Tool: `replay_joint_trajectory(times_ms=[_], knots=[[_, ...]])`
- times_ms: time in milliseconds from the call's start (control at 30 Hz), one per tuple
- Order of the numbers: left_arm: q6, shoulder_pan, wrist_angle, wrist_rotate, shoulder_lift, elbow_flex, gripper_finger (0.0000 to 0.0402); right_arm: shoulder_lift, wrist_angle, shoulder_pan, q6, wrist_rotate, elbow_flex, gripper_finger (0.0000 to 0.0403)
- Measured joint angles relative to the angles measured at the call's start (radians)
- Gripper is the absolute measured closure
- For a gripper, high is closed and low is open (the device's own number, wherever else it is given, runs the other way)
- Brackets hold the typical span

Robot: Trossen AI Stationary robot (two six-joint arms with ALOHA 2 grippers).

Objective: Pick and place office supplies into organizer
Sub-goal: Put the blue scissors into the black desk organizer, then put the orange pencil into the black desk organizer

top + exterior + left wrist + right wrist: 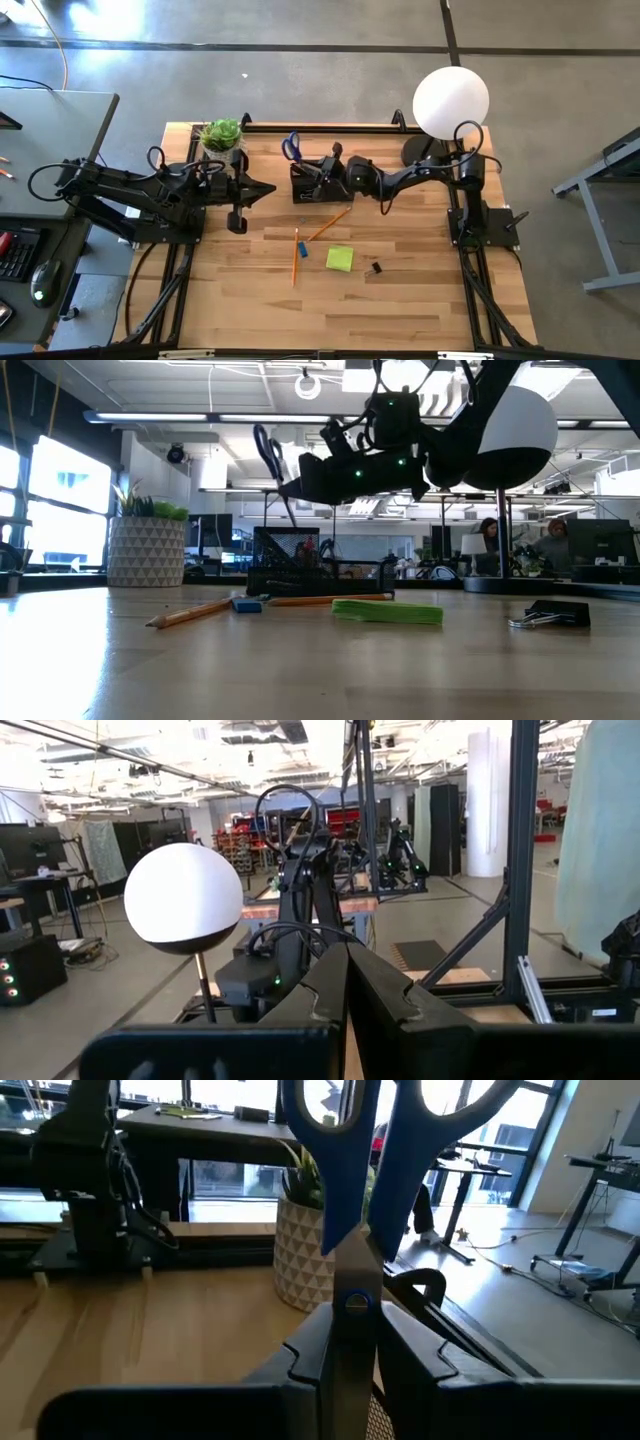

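Over the organizer (318,183) at the bench's (420,300) far edge, our right gripper (322,170) jaws clench the scissors (350,1170); left gripper (262,189) jaws closed, empty, beside the plant (221,133).

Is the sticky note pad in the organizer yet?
No, the high view shows the sticky note pad lying on the bare table, well clear of the organizer.

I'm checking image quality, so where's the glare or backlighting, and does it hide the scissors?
High view: the lamp globe is blown out white. Low view: bright windows and ceiling lights silhouette the right gripper. Right wrist view: backlit windows, yet the blue-handled scissors between its fingers read clearly.
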Motion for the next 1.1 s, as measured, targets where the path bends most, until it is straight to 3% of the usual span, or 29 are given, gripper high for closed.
replay_joint_trajectory(times_ms=[467, 900, 1100], knots=[[-0.001, 0.000, 0.014, 0.000, 0.000, 0.000, 0.0401, 0.000, -0.166, -0.001, 0.031, 0.025, 0.000, 0.0345], [-0.002, 0.000, 0.012, 0.000, 0.000, 0.000, 0.0401, -0.041, -0.169, 0.001, 0.032, 0.034, 0.000, 0.0241], [-0.003, 0.000, 0.006, 0.000, 0.000, 0.000, 0.0401, -0.128, -0.290, 0.020, 0.035, 0.035, 0.000, 0.0218]])
